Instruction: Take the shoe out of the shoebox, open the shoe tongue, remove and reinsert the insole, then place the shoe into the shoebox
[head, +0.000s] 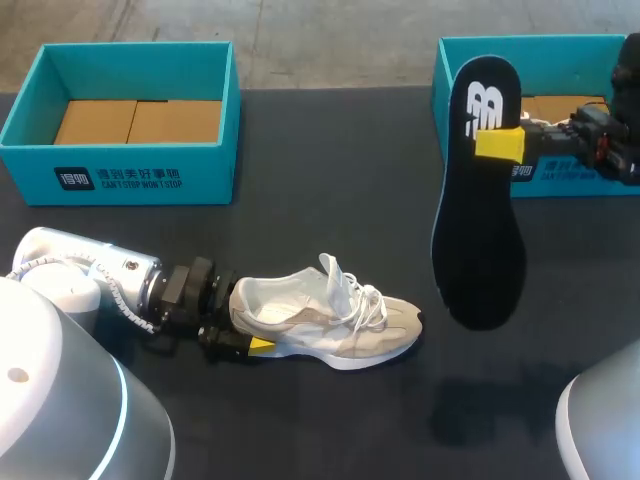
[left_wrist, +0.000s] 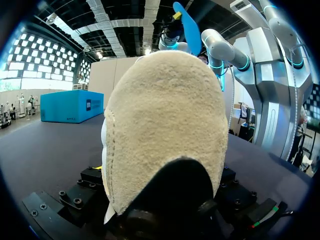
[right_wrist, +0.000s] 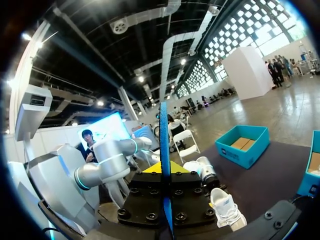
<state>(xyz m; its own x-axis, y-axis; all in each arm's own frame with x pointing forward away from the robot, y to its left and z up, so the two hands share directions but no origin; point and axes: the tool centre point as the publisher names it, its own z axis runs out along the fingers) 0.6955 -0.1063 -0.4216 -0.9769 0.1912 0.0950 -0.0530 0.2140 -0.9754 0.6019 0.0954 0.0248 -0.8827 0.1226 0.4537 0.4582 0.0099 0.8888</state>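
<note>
At the far left of the worktop (head: 330, 200) the left shoebox (head: 120, 178) stands open, showing brown card inside, with all four walls in view. In front of it, my left arm comes in low from the left edge and lies almost flat along the surface. The left claw (head: 245, 343) sits at the heel of the shoe (head: 330, 320). Only one yellow tip shows from above, against the near side of the heel; the other is hidden behind the shoe. In the left wrist view the suede heel fills the gap between the finger blocks from side to side and blocks almost everything ahead, so the claw reads as closed on the heel.

The shoe lies on its sole, toe to the right, with its tongue pulled up and its laces loose. Bare dark worktop lies between it and both boxes.

Further right, the insole (head: 478, 230) hangs upright above the worktop, dark face to the head camera. The right claw (head: 497, 143) pinches it near the upper end — edge-on between the fingers in the right wrist view. Behind it stands the right shoebox (head: 560, 42), its near wall partly covered by the insole and the right arm and its right end cut off by the frame edge.
</note>
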